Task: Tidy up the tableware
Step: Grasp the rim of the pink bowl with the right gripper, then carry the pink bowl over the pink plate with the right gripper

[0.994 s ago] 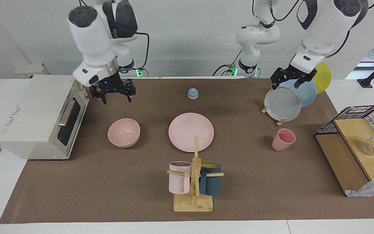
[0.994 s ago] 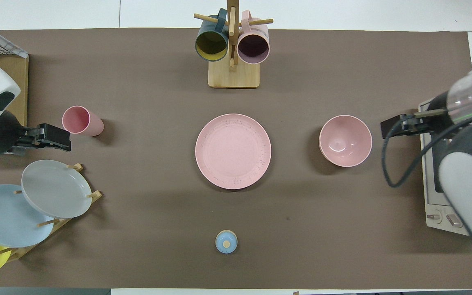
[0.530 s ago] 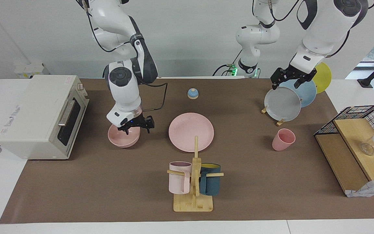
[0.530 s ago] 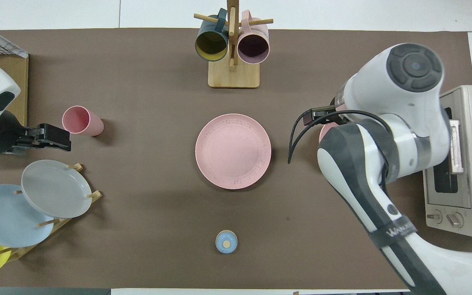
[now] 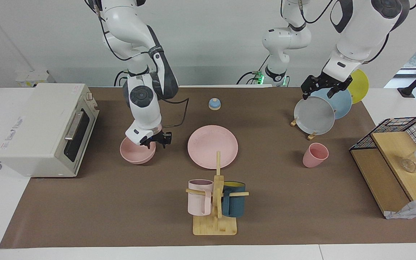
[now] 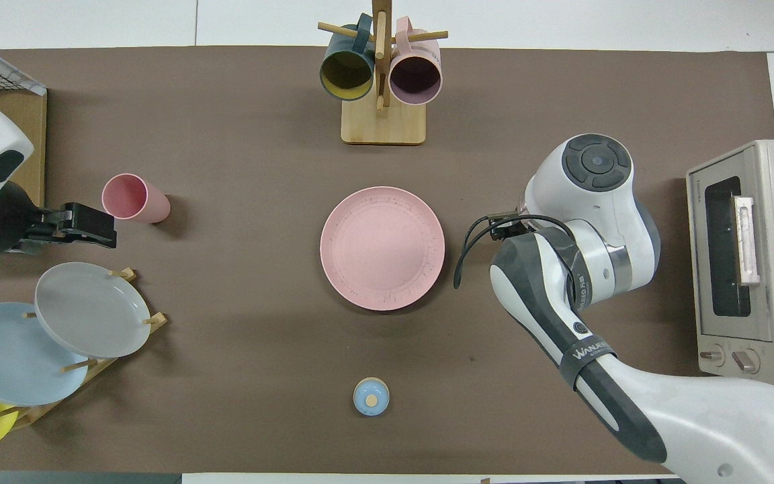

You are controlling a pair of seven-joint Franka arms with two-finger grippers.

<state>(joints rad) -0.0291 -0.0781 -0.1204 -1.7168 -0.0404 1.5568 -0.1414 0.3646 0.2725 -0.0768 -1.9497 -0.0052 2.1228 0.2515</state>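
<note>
The pink plate [image 5: 212,146] lies flat at the middle of the table and also shows in the overhead view [image 6: 382,247]. The pink bowl [image 5: 134,153] stands toward the right arm's end, beside the oven. My right gripper [image 5: 154,142] is low at the bowl's rim on the side toward the plate. In the overhead view the right arm's wrist hides the bowl. The pink cup [image 5: 314,155] [image 6: 133,198] stands upright toward the left arm's end. My left gripper [image 5: 318,93] [image 6: 88,225] waits open and empty above the grey plate in the rack.
A toaster oven [image 5: 45,126] stands at the right arm's end. A wooden mug tree [image 5: 215,202] with two mugs stands farther from the robots than the plate. A plate rack [image 5: 314,115], a blue bell [image 5: 214,104] and a wire basket shelf [image 5: 395,151] are also here.
My right arm has swung from in front of the oven down to the pink bowl and its gripper is closing at the rim. My left arm has not moved.
</note>
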